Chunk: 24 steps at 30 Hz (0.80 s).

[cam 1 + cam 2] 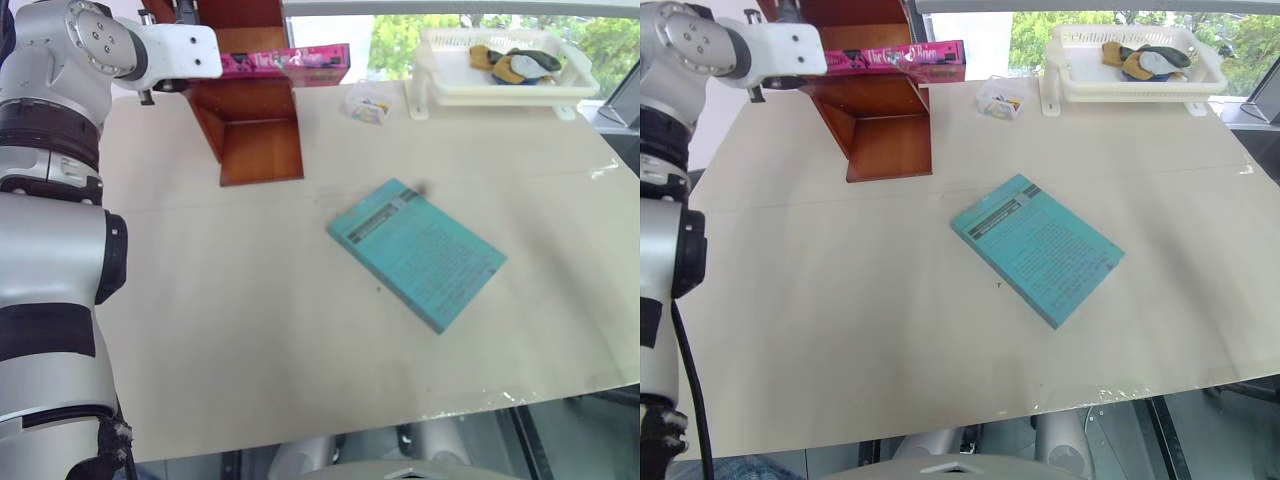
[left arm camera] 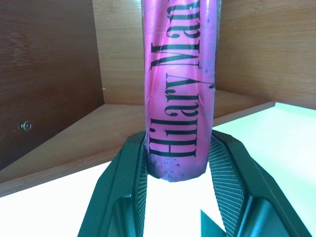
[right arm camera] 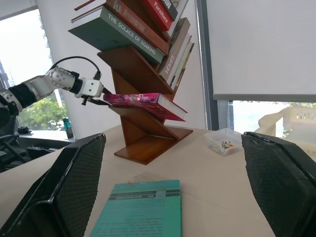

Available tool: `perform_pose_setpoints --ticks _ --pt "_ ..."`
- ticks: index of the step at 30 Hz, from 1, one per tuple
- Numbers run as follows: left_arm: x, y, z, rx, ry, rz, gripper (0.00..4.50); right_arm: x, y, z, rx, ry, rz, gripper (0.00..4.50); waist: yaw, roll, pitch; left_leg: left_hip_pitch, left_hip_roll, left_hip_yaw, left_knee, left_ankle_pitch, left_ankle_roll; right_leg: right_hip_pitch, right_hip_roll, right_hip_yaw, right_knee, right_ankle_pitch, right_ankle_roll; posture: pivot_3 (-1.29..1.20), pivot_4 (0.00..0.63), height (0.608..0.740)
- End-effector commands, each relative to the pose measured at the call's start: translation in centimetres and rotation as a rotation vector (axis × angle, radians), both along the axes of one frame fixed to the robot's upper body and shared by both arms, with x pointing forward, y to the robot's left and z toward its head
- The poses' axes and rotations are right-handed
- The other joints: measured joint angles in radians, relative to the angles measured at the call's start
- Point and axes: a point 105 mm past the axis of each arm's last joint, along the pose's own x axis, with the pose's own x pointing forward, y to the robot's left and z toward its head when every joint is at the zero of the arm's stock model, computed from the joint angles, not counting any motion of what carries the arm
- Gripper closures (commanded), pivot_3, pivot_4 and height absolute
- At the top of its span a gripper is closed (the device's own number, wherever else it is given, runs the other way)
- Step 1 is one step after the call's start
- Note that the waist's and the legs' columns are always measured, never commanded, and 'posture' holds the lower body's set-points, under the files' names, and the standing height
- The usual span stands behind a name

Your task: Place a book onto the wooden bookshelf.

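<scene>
Left gripper (image 2: 178, 197) clamps thick magenta paperback book (image 2: 180, 84) | book lies on reddish-brown wooden bookshelf (image 3: 148, 133) | right gripper (image 3: 173, 182) fingers spread apart

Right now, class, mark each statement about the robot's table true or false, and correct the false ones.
1. The left gripper is shut on the pink book. True.
2. The teal book stands upright on the bookshelf. False: it lies flat on the table.
3. The right gripper holds the teal book. False: its fingers are wide open, holding nothing.
4. The white tray has things in it. True.
5. A small clear box sits between the bookshelf and the tray. True.
6. The upper shelves are bare. False: the right wrist view shows several books there.
</scene>
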Motion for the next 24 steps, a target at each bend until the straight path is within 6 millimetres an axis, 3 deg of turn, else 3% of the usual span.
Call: perform_pose_setpoints --ticks 1,8,24 --pt "-0.9 0.9 3.0 0.017 -0.087 0.032 2.58 -0.7 0.1 1.0 -0.014 -0.056 0.0 0.0 0.0 0.0 0.0 0.0 0.0 0.0 0.0 0.0 0.0 0.0 0.0 0.0 0.0 0.0 0.0 0.0 0.15 0.74" --pt "-1.2 1.7 3.3 0.025 -0.089 0.062 2.58 -0.9 0.1 0.9 -0.015 -0.058 -0.005 0.0 0.0 0.0 0.0 0.0 0.0 0.0 0.0 0.0 0.0 0.0 0.0 0.0 0.0 0.0 0.0 0.0 0.15 0.74" --pt "-2.3 0.9 4.0 0.021 -0.048 0.012 2.58 -0.9 0.0 0.9 -0.024 -0.053 -0.015 0.0 0.0 0.0 0.0 0.0 0.0 0.0 0.0 0.0 0.0 0.0 0.0 0.0 0.0 0.0 0.0 0.0 0.15 0.74"
